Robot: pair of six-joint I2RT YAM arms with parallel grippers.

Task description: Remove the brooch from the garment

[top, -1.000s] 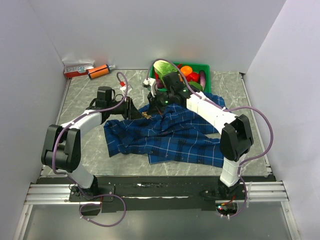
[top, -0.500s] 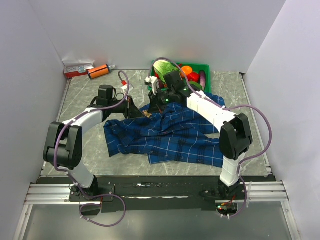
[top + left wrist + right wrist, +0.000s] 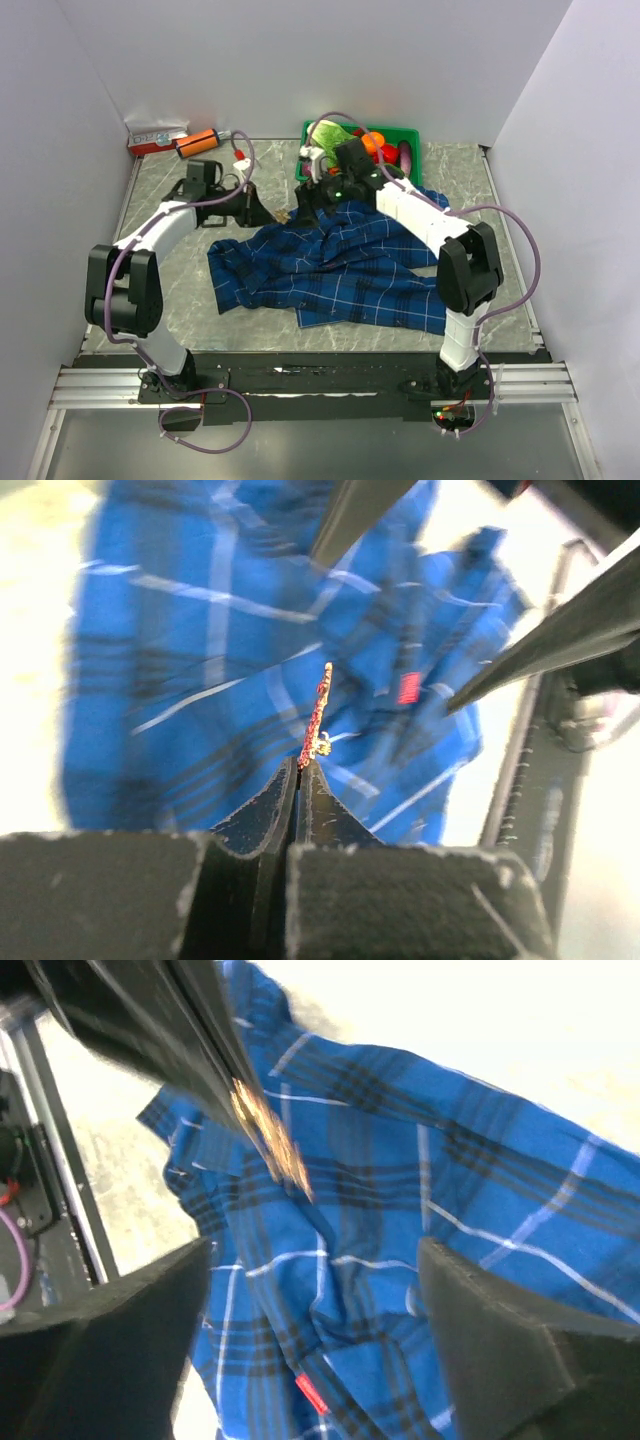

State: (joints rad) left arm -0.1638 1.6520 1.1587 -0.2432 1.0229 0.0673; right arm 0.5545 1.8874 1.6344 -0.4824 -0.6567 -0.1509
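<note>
The garment (image 3: pixel 340 265) is a navy plaid shirt, crumpled mid-table, and it also fills the left wrist view (image 3: pixel 200 660) and the right wrist view (image 3: pixel 400 1210). My left gripper (image 3: pixel 298 765) is shut on the brooch (image 3: pixel 315 720), a tiny gold-pink ornament sticking out past its tips. From above, the left gripper (image 3: pixel 262 212) sits at the shirt's far-left edge with the brooch (image 3: pixel 285 214) beside the cloth. My right gripper (image 3: pixel 315 1290) hangs open over the fabric, close to the blurred brooch (image 3: pixel 270 1145). From above, the right gripper (image 3: pixel 312 195) sits just right of the left one.
A green basket (image 3: pixel 412 135) of colourful items stands at the back, right behind the right arm. An orange tube (image 3: pixel 196 143) and a white-and-red box (image 3: pixel 157 135) lie at the back left. A small red tag (image 3: pixel 407 688) is sewn to the shirt. White walls enclose the table.
The right gripper has opened and moved back a little. The left gripper has shut on the brooch and drawn it left and away from the shirt's edge.
</note>
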